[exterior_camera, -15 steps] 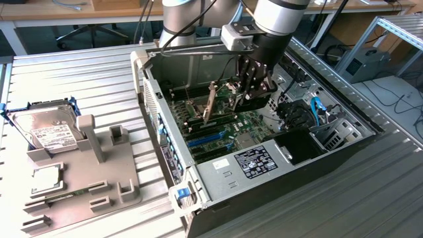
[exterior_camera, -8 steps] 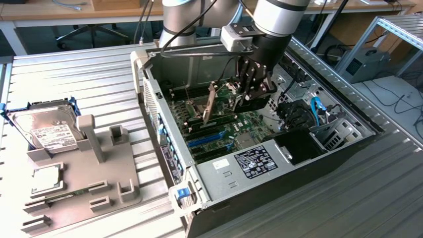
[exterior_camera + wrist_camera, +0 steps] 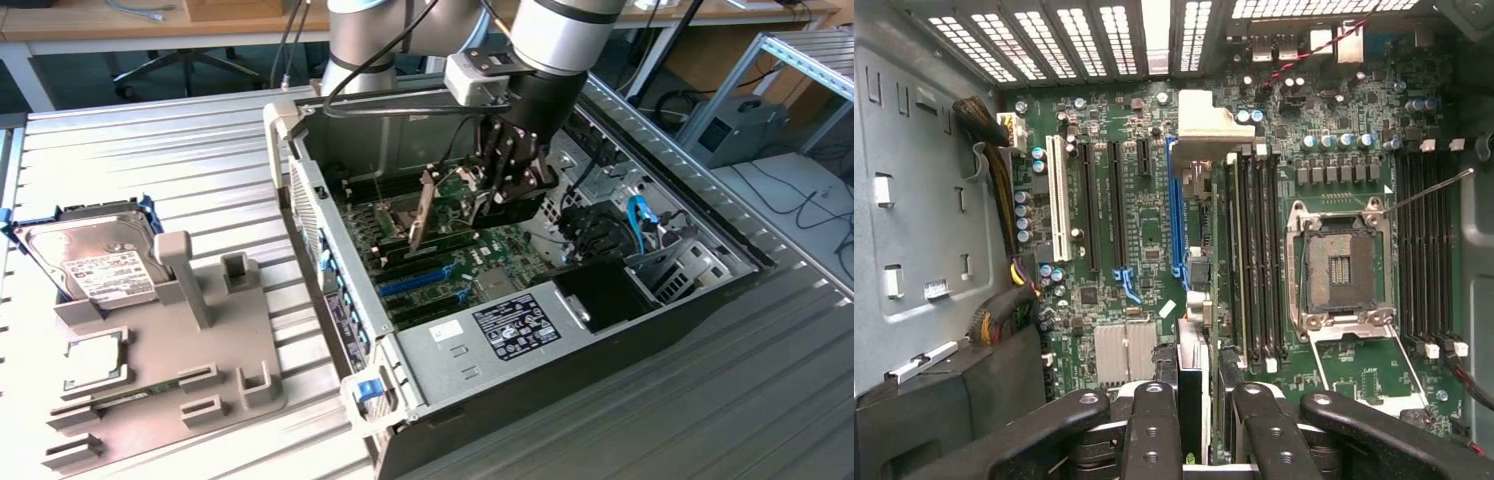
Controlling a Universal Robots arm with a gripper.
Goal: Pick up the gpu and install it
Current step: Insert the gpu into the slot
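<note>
Here, ribbed metal table (image 3: 160, 160), desks (image 3: 80, 20) behind.

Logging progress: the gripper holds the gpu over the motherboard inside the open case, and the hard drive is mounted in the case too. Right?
Not quite. The hard drive sits outside the case, in the exterior view's left. The gripper does hold the gpu over the motherboard.
</note>
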